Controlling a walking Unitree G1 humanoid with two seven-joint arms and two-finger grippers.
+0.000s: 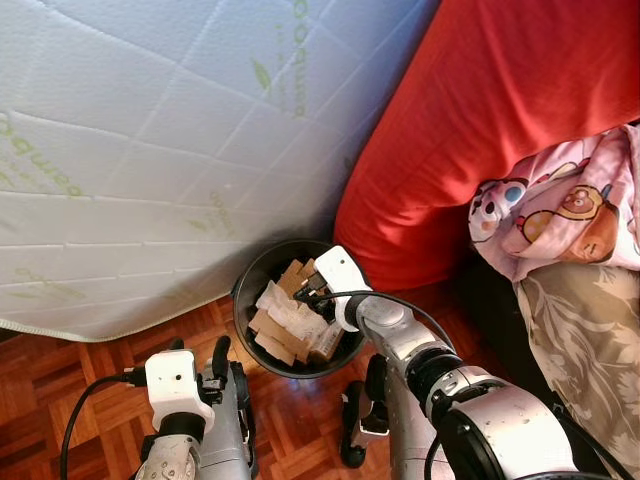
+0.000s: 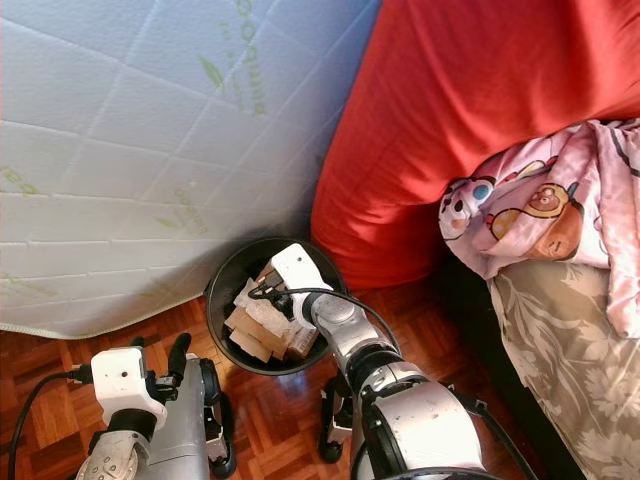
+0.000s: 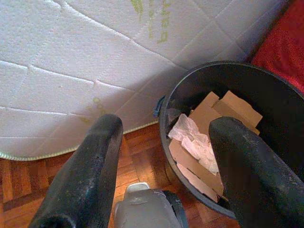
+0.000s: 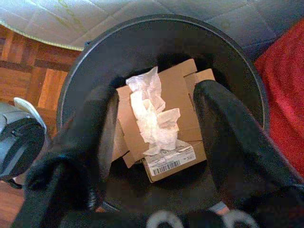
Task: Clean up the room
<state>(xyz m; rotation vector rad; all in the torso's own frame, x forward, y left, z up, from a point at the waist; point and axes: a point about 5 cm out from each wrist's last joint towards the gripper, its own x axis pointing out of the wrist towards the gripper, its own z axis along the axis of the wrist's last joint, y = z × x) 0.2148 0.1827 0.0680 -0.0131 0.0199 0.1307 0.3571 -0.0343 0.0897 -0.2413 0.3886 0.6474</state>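
The right gripper is held over the black bin, its fingers spread wide with nothing between them. Inside the bin, brown cardboard pieces and crumpled white paper are seen. The bin is set on the parquet floor, against the white mattress and beside the red bedding. The left gripper is held low near the bin, also spread and empty.

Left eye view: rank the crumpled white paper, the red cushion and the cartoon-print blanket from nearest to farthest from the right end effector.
1. Crumpled white paper: inside the black bin, directly under the right end effector.
2. Red cushion: behind the bin, toward the robot's right.
3. Cartoon-print blanket: farthest right, draped beyond the cushion.
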